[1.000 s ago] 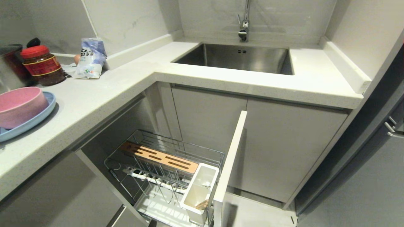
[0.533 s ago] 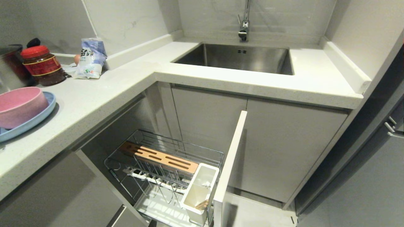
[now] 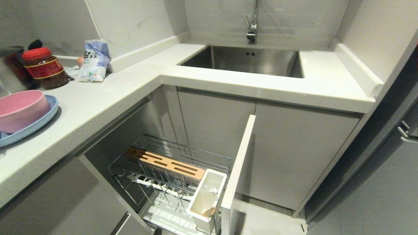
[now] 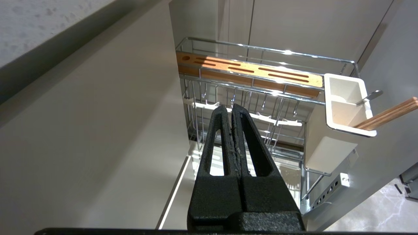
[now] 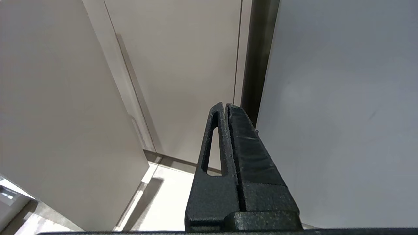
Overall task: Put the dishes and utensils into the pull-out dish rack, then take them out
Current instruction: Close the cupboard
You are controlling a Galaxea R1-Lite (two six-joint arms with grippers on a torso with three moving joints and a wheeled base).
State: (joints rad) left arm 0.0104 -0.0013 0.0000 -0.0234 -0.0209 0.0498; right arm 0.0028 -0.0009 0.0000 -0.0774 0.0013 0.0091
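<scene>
Standing pulled out from the cabinet under the white worktop (image 3: 98, 107), the pull-out dish rack (image 3: 169, 176) shows its chrome wire basket, the slotted wooden bar (image 3: 165, 162) along its far side and the white utensil cup (image 3: 207, 199) at the corner next to the light-grey front panel (image 3: 236, 169). The wooden chopsticks (image 4: 388, 114) lean out of the cup, and a slim silver handle beside them, probably the fork (image 4: 370, 97), rises from the same cup; the head view catches only a bit of the chopsticks' wood inside it. On the worktop at the robot's left, the pink bowl (image 3: 20, 109) sits on the light-blue plate (image 3: 36, 125), well apart from the rack. Further back stand a red-lidded jar (image 3: 44, 67), a plastic bag (image 3: 94, 60) and part of a steel pot (image 3: 9, 70); the steel sink (image 3: 248, 60) with its tap lies beyond the corner. The left gripper (image 4: 232, 109) hangs before the rack, its fingers clenched together on nothing. The right gripper (image 5: 226, 107) is parked facing plain cabinet doors, its fingers likewise pressed together and empty. Neither arm shows in the head view.
</scene>
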